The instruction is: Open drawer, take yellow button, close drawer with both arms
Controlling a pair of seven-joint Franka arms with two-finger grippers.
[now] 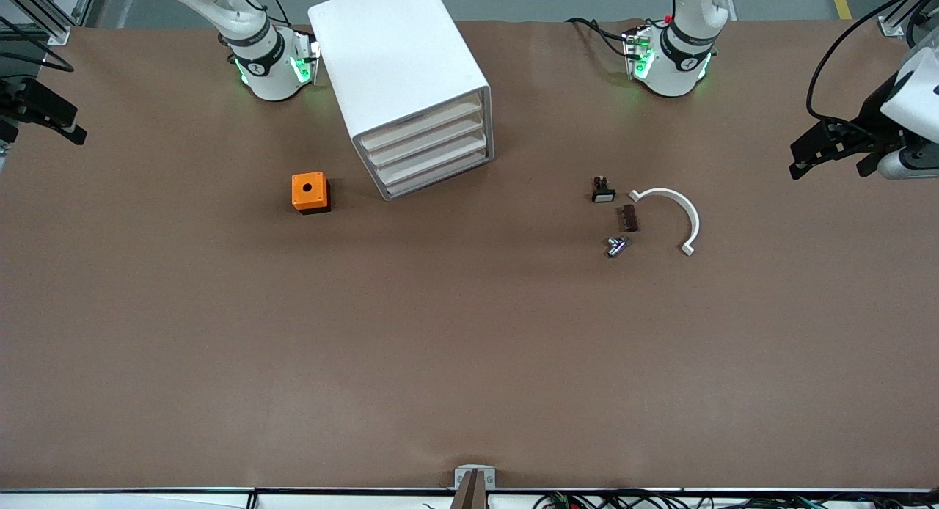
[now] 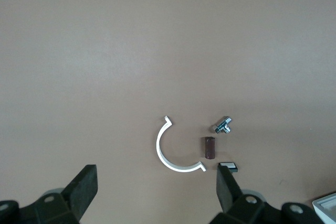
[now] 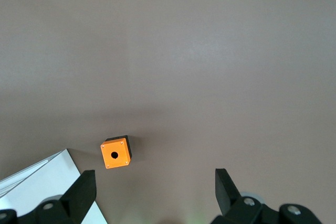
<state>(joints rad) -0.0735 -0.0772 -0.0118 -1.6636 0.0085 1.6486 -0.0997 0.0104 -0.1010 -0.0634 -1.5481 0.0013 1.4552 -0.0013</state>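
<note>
The white cabinet (image 1: 400, 61) stands near the robots' bases, toward the right arm's end of the table. All of its pale-fronted drawers (image 1: 429, 146) are pushed in. The button is in view. My left gripper (image 1: 829, 157) hangs open over the left arm's end of the table and holds nothing. In the left wrist view its fingers (image 2: 84, 187) stand wide apart, so the left gripper (image 2: 157, 182) is open above small parts on the tabletop. My right gripper (image 1: 51, 116) hangs over the right arm's end. In the right wrist view the right gripper (image 3: 155, 184) is also open with nothing in it.
An orange box (image 1: 309, 191) with a round black hole sits beside the cabinet, also seen as the orange box (image 3: 116, 152). Toward the left arm's end lie a black part with a white face (image 1: 603, 191), a brown cylinder (image 1: 629, 218), a metal fitting (image 1: 617, 246) and a white curved clip (image 1: 694, 219).
</note>
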